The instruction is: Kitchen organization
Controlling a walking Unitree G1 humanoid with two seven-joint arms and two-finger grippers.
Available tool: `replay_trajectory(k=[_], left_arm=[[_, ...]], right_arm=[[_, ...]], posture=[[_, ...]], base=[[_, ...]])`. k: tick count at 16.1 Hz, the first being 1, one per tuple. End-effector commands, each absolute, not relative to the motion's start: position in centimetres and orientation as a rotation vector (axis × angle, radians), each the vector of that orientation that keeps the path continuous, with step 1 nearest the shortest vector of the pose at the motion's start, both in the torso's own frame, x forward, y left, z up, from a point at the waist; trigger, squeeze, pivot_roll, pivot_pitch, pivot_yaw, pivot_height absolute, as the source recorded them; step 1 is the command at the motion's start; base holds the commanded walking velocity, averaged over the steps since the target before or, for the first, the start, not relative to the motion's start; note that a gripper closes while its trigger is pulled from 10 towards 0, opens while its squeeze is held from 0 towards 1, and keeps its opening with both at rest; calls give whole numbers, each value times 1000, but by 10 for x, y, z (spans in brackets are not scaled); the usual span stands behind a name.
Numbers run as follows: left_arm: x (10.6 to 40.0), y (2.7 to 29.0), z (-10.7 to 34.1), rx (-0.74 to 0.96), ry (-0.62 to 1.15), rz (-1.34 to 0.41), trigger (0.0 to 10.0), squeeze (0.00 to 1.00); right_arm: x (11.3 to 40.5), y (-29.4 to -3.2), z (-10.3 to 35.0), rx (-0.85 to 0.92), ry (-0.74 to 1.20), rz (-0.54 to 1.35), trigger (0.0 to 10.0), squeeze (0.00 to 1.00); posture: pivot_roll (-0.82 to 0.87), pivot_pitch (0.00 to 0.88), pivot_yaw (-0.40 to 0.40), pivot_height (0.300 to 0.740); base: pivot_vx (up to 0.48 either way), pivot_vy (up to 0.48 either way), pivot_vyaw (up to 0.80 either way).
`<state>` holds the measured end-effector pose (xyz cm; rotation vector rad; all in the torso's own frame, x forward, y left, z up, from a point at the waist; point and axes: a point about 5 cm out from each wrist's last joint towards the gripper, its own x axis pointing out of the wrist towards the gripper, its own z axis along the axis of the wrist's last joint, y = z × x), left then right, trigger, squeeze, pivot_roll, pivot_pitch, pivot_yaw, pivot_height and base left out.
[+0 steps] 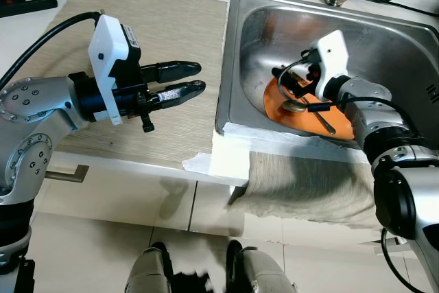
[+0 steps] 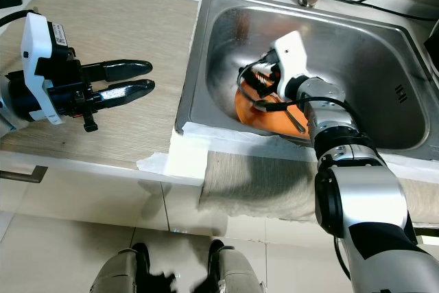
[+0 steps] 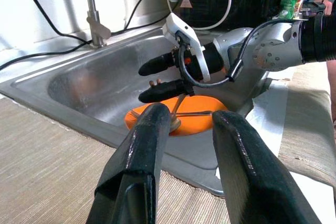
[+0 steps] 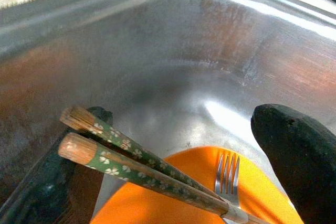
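In the sink (image 1: 384, 39), an orange plate (image 1: 288, 109) holds a fork (image 4: 227, 174) and chopsticks (image 4: 136, 169). The right gripper (image 3: 168, 77) hovers over them, fingers parted; the left gripper (image 1: 180, 80) waits, fingers spread and holding nothing, above the counter (image 1: 171, 25). Sorting seems unfinished.

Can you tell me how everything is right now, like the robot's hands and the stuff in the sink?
Left tool: open, holding nothing, over the counter beside the sink.
Right tool: open, down in the sink, chopsticks lying against one finger.
Chopsticks: a green flowered pair, side by side, slanting up off the plate.
Orange plate: lying in the sink.
Fork: resting on the plate.
Sink: no water visible.
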<state>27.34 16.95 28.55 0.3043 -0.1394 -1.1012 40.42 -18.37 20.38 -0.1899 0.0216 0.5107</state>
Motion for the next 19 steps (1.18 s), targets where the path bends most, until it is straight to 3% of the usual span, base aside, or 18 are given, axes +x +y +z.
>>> replay_trajectory(k=[1,3,4,5,15,19], left_arm=[[271,166,286,332,-145,-1125,10000,0],[271,167,287,345,-145,-1116,10000,0],[271,167,287,346,-147,-1114,10000,0],[271,167,287,346,-148,-1114,10000,0],[270,169,287,358,-152,-1103,10000,0],[269,167,287,349,-164,-1088,10000,0]], right_arm=[[406,-186,211,-137,10,497,10000,1000],[407,-189,210,35,24,462,10000,992],[407,-188,211,26,27,491,10000,404],[407,-188,212,-4,27,500,10000,0],[408,-192,245,-193,-87,535,10000,0],[406,-198,253,-156,-171,490,10000,0]], posture=[[-101,212,-130,740],[-97,219,-134,740],[-94,220,-136,740],[-94,220,-136,740],[-95,219,-136,740],[-87,217,-138,740]], base=[[0,0,0],[0,0,0],[0,0,0],[0,0,0],[0,0,0],[0,0,0]])
